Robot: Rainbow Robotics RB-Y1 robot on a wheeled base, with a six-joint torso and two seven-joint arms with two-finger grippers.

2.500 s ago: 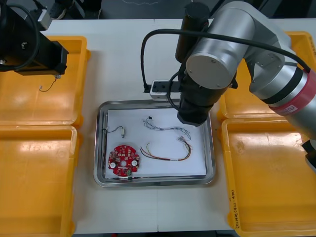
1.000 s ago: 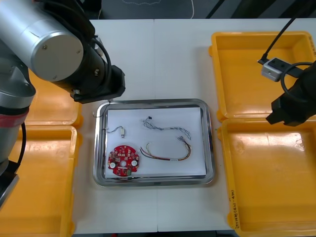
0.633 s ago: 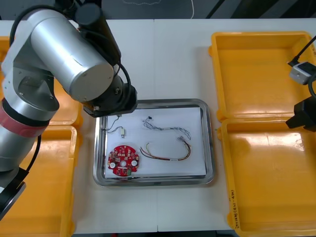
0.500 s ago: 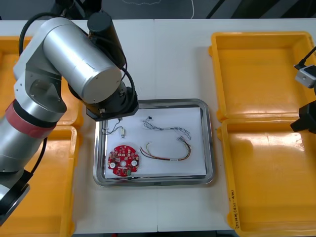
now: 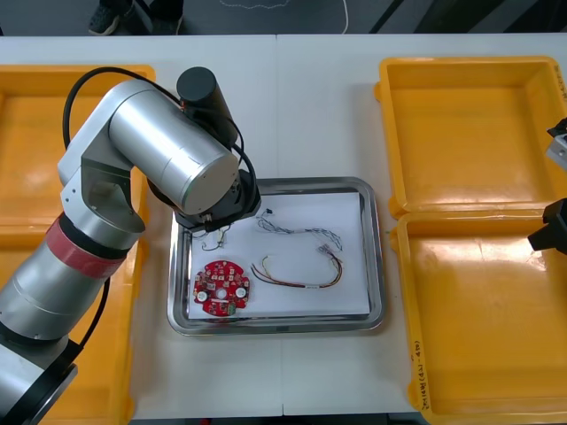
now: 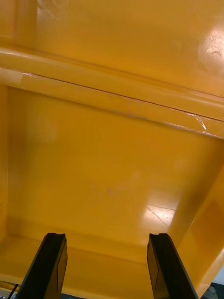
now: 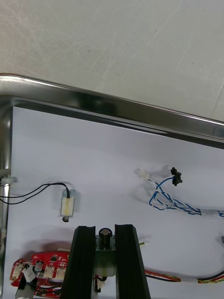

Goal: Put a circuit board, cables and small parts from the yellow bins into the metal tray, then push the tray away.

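Steel tray, white liner inside, sits mid-table between the yellow bins.

My left arm reaches over the tray's far-left quarter. Left claw is just inside the rim, with its fingers clamped on a gripped metal part. The part is small with a dark round cap, and the fingers stand apart only by its width.

Lying on the liner:
- loose metal part, small, thin black wires running off to the tray's left wall
- blue and white cable, in the far half
- red and yellow cable, just nearer than the blue one
- round red circuit board, near-left corner

From my left wrist, the gripped metal part hangs over the liner between the loose metal part and the blue and white cable. The board's edge is beside my fingers. I can't tell whether the part touches the liner.

Right claw is out at the table's right side with its fingers wide apart and nothing between them. It hangs over a right bin floor, near the ridge where the two right bins meet. Can't tell which of the two it is.
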